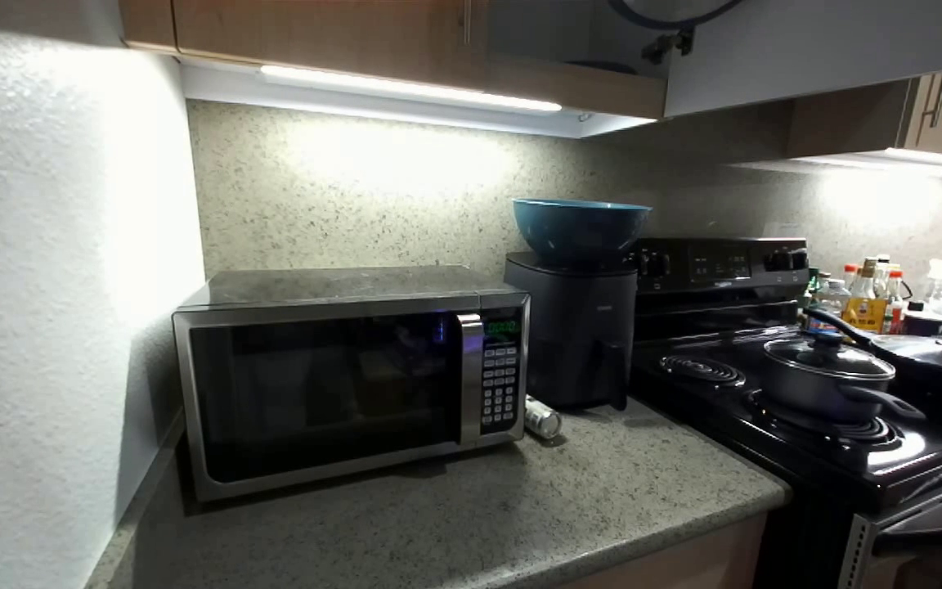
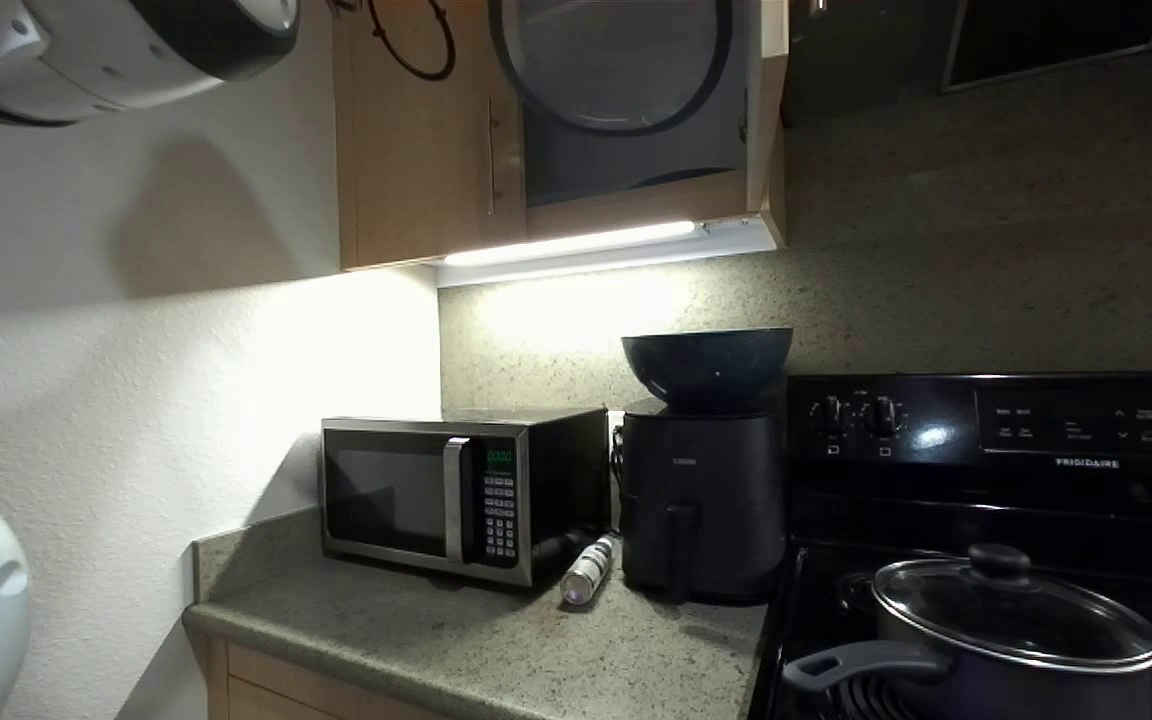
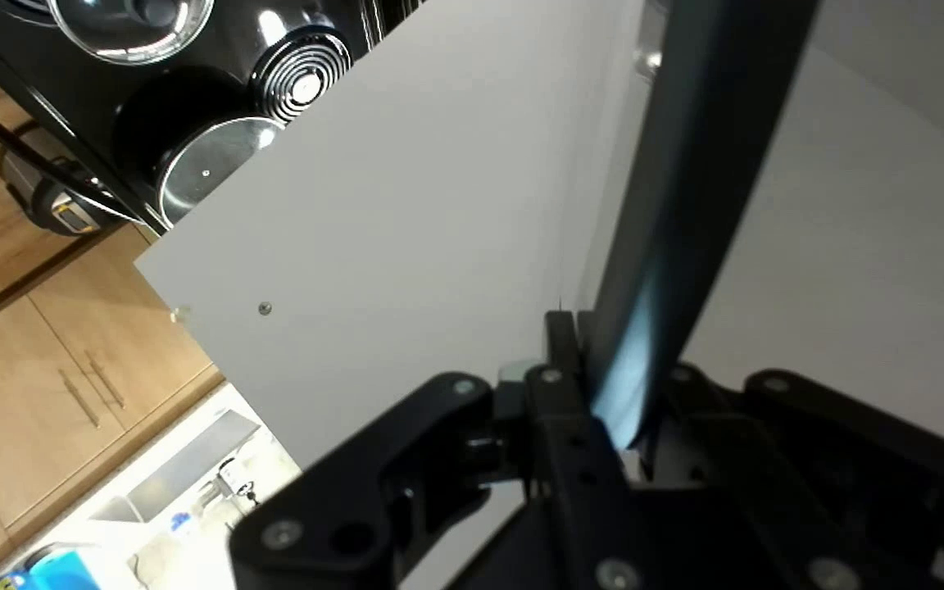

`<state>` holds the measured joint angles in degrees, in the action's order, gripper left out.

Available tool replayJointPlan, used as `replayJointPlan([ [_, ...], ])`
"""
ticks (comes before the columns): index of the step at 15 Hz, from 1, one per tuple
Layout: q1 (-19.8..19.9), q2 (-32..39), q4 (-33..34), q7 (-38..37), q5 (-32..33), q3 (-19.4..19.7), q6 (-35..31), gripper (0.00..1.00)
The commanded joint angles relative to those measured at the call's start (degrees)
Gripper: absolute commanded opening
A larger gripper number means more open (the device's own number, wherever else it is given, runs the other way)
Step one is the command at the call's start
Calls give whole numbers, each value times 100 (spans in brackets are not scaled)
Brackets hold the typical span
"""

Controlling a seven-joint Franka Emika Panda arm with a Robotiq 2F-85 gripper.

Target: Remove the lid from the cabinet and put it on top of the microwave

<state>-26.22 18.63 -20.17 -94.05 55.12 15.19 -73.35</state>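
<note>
The lid [image 2: 616,65], with a see-through centre and dark rim, hangs upright in front of the cabinet's open section in an exterior view. Only its lower rim [image 1: 675,23] shows at the top of an exterior view. In the wrist view the lid [image 3: 701,156] is seen edge-on as a dark band, and my gripper [image 3: 574,328] is shut on it. The gripper is out of frame in both exterior views. The cabinet [image 1: 316,33] has its right door swung open; it also shows here [image 2: 416,150]. The microwave [image 1: 340,393] stands on the counter below, also seen here [image 2: 391,490].
The open cabinet door [image 1: 831,57] juts out toward the stove [image 1: 708,327]. A dark curved item [image 2: 686,177] lies on the cabinet shelf. A blue bowl [image 1: 581,229] sits on the tall dark appliance [image 1: 569,335]. A small can [image 1: 543,419] lies beside the microwave. The arm [image 2: 126,60] is at upper left.
</note>
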Motion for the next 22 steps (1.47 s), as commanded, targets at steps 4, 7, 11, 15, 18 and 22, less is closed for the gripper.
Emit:
replayJointPlan([
  [4, 328, 114, -6, 1, -259, -405, 35, 7],
  [7, 460, 265, -34, 15, -688, -612, 158, 7],
  [11, 575, 457, -39, 38, -1260, -719, 421, 7],
  [15, 666, 644, -42, 35, -1640, -639, 739, 7],
  [18, 806, 788, -43, -1, -1834, -574, 956, 7],
  [22, 774, 933, -46, 0, -1761, -422, 927, 10],
])
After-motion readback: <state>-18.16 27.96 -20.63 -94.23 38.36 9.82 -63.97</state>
